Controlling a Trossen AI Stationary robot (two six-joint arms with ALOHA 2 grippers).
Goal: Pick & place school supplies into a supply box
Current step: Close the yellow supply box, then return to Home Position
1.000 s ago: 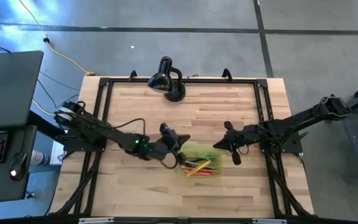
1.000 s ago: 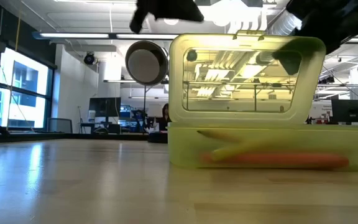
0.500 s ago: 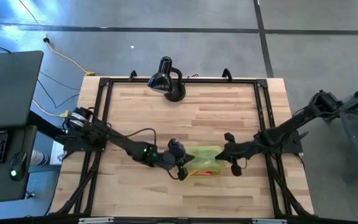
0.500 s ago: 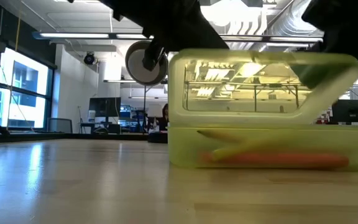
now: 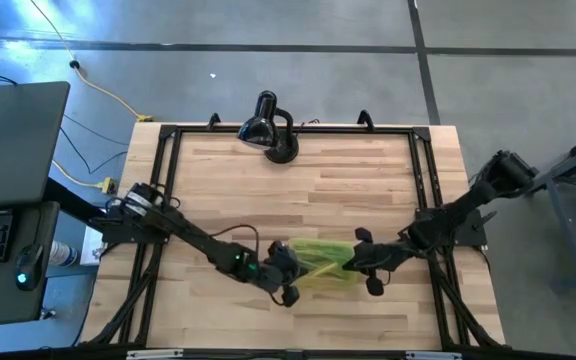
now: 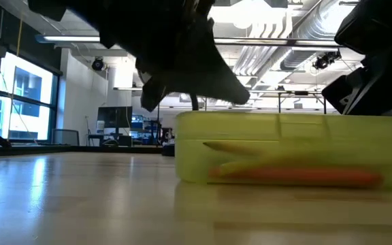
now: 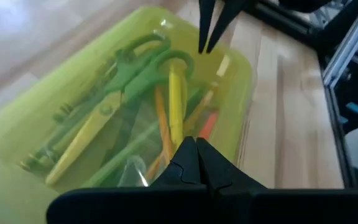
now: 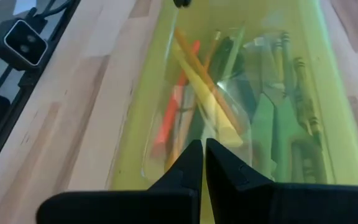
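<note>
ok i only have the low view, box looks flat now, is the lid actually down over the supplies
Observer: Yes. From above, the lid lies over the supply box, and both wrist views look through it at the contents.
Operator: what's inside
Observer: Green-handled scissors plus orange and yellow pencils.
Operator: where are the grippers
Observer: Left gripper is over the box's left end, right gripper over its right end, both shut with fingertips pointing down at the lid.
Operator: anything left out on the table
Observer: Only a black desk lamp at the far edge.
</note>
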